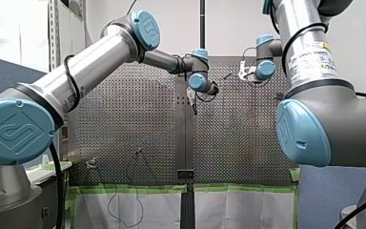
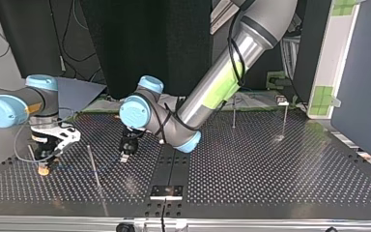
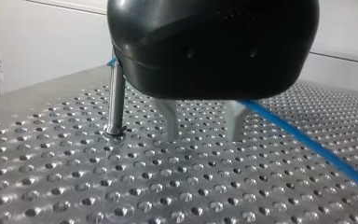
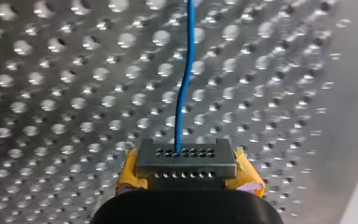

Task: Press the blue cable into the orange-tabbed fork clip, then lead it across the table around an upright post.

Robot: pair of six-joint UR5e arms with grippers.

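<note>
Front view: my left gripper (image 1: 194,109) over the counter (image 1: 124,143), my right gripper (image 1: 241,72) beyond. Top view: unlike the front, shows the orange-tabbed fork clip (image 2: 43,169) under my right gripper, upright post (image 2: 94,166) between the grippers. Left wrist view: fingers (image 3: 170,123) apart, blue cable (image 3: 307,142) held loosely between them, passing the post high up. Right wrist view: cable straight ahead; grip impossible to tell. Keep cable low on the post, gently taut.

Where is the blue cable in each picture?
Front view: too thin to make out.
Top view: the blue cable, faint, between the orange-tabbed clip and my left hand.
Left wrist view: slanting out from that hand.
Right wrist view: straight ahead from the clip.
Shared landmark: the perforated table.
</note>
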